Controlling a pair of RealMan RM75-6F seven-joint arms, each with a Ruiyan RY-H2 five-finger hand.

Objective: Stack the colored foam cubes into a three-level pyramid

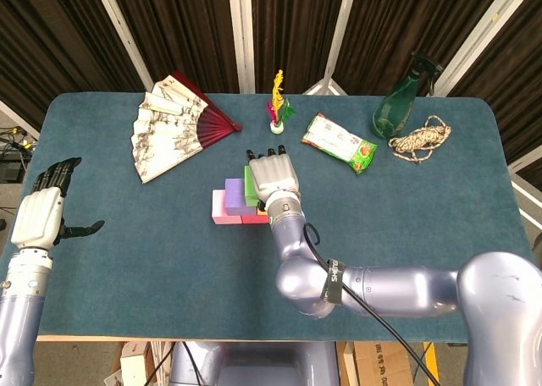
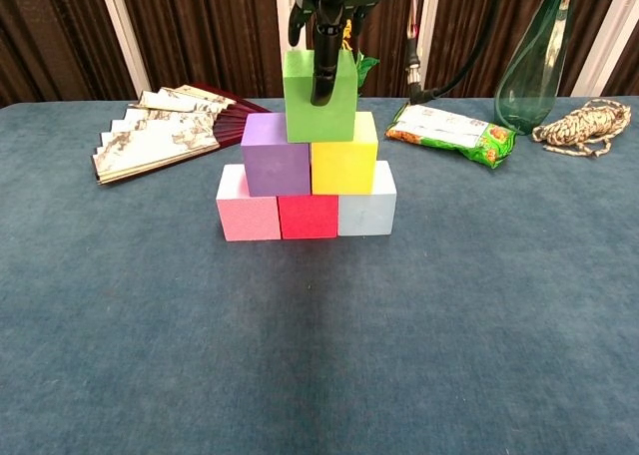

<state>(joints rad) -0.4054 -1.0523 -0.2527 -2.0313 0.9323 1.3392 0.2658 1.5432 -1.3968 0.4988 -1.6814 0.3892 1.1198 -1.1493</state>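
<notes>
green spray bottle [image 2: 528, 61] right of pyramid, contents not discernible | blue table [image 2: 319, 355], dark curtains behind | right hand [image 1: 273, 179] opening around green cube [image 2: 319, 98] atop purple cube [image 2: 276, 169] and yellow cube [image 2: 344, 167] | left hand [image 1: 41, 215] far left of pyramid, fingers apart, empty

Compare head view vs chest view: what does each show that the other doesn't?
Head view only: the left hand near the table's left edge, holding nothing, fingers apart, and the right arm reaching across to the stack.

Chest view only: the stack's front faces, with the pink cube, red cube and light blue cube at the bottom and the yellow cube in the middle row.

Both: the right hand on the green cube atop the purple cube, plus the fan, snack packet, green bottle and rope.
</notes>
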